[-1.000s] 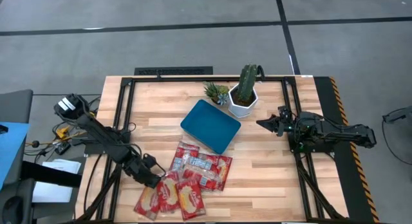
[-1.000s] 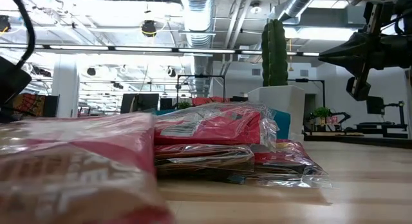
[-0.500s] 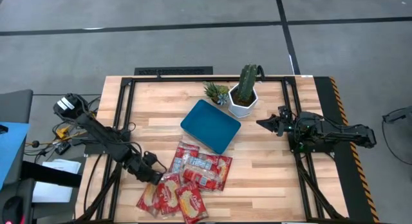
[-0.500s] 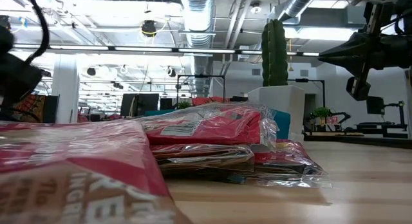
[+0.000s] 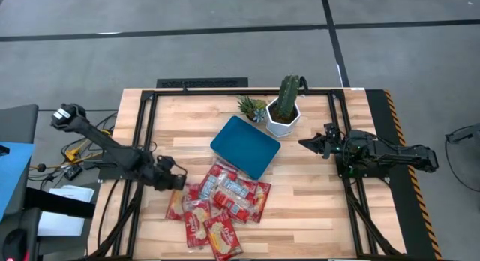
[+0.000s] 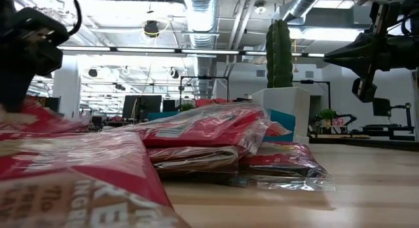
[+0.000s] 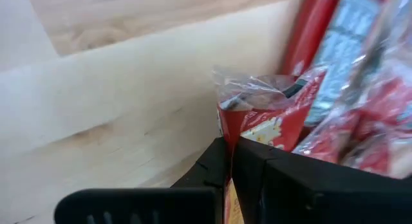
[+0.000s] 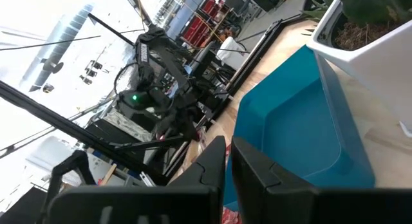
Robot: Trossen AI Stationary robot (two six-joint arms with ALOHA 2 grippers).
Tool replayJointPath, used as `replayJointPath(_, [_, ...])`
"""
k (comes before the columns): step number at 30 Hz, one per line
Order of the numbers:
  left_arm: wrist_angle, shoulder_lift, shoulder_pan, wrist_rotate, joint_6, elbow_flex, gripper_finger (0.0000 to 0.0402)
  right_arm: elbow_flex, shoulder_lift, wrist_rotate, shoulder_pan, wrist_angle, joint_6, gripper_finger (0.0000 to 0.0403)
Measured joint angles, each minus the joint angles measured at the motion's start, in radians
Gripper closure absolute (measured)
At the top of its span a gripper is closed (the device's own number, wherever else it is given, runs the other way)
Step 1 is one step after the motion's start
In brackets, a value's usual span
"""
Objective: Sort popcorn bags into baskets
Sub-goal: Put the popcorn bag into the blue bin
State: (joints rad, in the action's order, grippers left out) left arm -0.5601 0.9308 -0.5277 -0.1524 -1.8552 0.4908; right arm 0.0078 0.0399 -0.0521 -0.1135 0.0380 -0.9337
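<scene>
A: How far along is the sorting?

B: Barely begun, I judge; the teal tray [image 5: 245, 146] sits empty in the middle of the desk [image 5: 315, 208], and every one of the popcorn bags [image 5: 225, 201] I can see lies in a loose overlapping heap just beside the tray's near edge, none inside it.

A: Is anything being picked?

B: Yes; the left gripper [image 5: 177, 181] is at the heap's left edge, its jaws pinched fully together on the corner of one red bag [image 7: 257, 121]; whether that bag is lifted clear of the desk is hard to tell.

A: And the other arm?

B: The right gripper [image 5: 309, 143] waits by the white cactus pot [image 5: 283, 120], holding nothing, jaws nearly together; all the bags are left to move.
</scene>
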Motion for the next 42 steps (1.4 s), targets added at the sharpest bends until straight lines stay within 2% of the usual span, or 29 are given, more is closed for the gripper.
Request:
replayJointPath(8, [-0.021,-0.099,0.115,-0.025,0.080,0.002,0.0401,0.000,0.000,0.000,0.000,0.000,0.000,0.0351])
replayJointPath(17, [0.020,-0.148,0.274,-0.069,0.227,0.003,0.0401,0.000,0.000,-0.001,0.000,0.000,0.001,0.0351])
replayJointPath(23, [0.177,-0.148,0.370,-0.041,0.335,0.003,0.0401,0.000,0.000,-0.002,0.000,0.000,0.001,0.0351])
replayJointPath(33, [0.438,-0.143,0.504,-0.008,0.411,0.005,0.0401,0.000,0.000,-0.002,0.000,0.000,0.003,0.0351])
replayJointPath(38, [0.405,-0.140,0.583,-0.001,0.511,0.095,0.0401,0.000,0.000,-0.003,0.000,0.000,0.007,0.0351])
replayJointPath(42, [0.331,-0.093,0.659,0.011,0.637,0.215,0.0402,0.000,0.000,-0.018,0.000,0.000,0.025,0.0351])
